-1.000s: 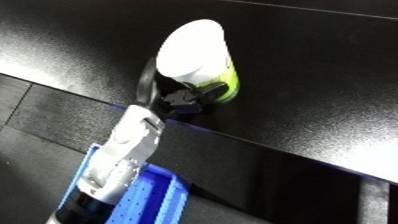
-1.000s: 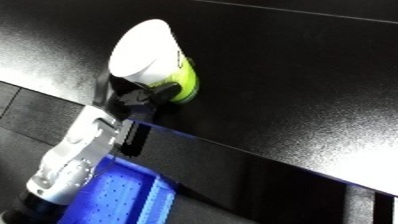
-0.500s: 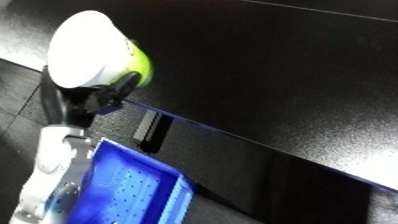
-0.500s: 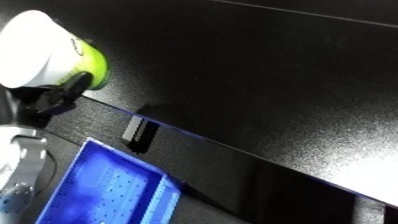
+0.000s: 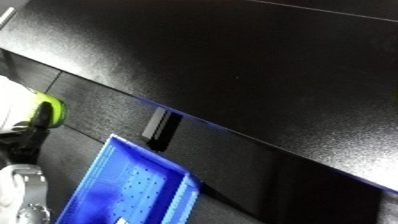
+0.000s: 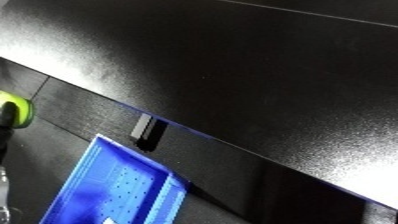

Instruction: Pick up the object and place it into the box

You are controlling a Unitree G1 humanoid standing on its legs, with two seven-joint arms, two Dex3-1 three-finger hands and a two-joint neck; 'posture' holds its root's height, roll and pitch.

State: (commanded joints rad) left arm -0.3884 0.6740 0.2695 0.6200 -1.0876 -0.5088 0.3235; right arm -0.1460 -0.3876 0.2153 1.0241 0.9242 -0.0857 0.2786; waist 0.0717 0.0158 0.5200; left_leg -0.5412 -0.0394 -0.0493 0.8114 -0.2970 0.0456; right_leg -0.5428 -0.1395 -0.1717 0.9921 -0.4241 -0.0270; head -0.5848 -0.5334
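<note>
A: Item one, your left hand [image 5: 25, 136]?

B: At the view's left edge, black fingers curled round the white and lime-green object [image 5: 27, 109], carried off the table, clear of the dark tabletop [image 5: 266, 65].

A: Item two, the blue bin [image 5: 133, 187]?

B: Below and to the right of the object, on the floor beside the table edge. Your left hand is the one to use; your right hand shows nowhere.

A: Long axis?

B: Too cropped to tell.

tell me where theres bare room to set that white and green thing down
The black table is bare across the whole upper right. The blue bin below its edge shows an open floor. The crowded spot is the far left, where the left hand carries the white and green object.
</note>
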